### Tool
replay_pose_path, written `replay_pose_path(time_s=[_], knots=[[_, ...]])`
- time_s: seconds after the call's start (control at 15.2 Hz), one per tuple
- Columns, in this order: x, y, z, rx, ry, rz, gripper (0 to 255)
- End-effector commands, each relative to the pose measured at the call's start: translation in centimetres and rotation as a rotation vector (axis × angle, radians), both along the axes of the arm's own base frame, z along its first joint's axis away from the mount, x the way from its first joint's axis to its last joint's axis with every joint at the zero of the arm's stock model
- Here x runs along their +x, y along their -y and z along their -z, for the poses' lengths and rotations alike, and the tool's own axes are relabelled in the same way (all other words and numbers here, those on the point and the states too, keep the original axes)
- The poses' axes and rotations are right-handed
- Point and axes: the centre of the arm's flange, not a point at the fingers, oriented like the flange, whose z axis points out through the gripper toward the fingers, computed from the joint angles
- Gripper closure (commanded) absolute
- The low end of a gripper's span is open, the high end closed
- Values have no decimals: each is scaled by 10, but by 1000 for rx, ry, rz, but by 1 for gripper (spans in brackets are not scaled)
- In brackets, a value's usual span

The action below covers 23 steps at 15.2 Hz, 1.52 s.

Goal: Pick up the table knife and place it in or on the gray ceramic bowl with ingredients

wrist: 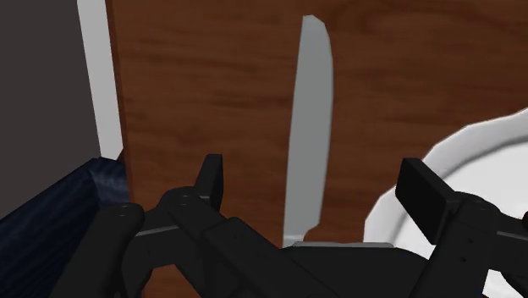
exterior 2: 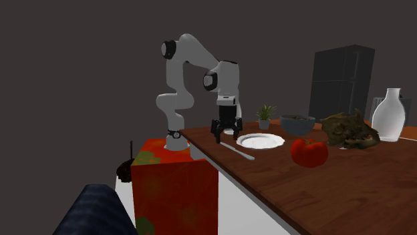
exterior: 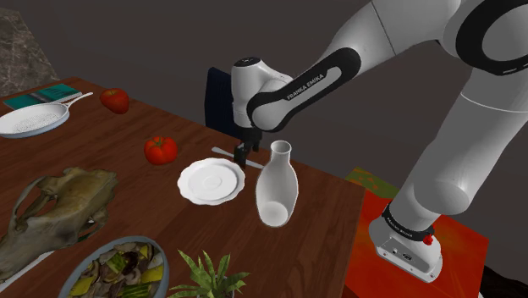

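Note:
The grey table knife (wrist: 307,127) lies flat on the brown wooden table (wrist: 195,93), right beside a white plate (wrist: 474,161). My gripper (wrist: 316,179) is open and low over the knife's handle end, one finger on each side, neither touching it. In the shoulder view the gripper (exterior: 241,155) stands just behind the plate (exterior: 211,180), with the knife (exterior: 222,152) poking out beside it. The grey bowl with ingredients (exterior: 118,269) sits at the table's near edge. From the second exterior view the gripper (exterior 2: 226,133), knife (exterior 2: 238,151) and bowl (exterior 2: 297,123) all show.
A white vase (exterior: 276,184) stands close to the gripper. Two red tomatoes (exterior: 160,150) (exterior: 115,100), a white pan (exterior: 34,118), a brown lumpy object (exterior: 51,207) and a small plant (exterior: 207,275) share the table. The table edge and a dark blue seat (wrist: 51,229) lie near the knife.

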Motion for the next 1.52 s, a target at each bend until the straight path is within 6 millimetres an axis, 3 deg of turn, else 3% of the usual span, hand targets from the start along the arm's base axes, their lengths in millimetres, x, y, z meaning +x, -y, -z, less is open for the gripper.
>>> replay_pose_path(time_s=[0.0, 0.46, 0.53, 1.12, 1.45], knots=[[-1, -1, 10, 0, -2, -1, 0], [-1, -1, 10, 0, -2, -1, 0], [-1, -1, 10, 0, -2, -1, 255], [-1, -1, 10, 0, -2, -1, 255], [-1, -1, -17, 0, -2, -1, 255]])
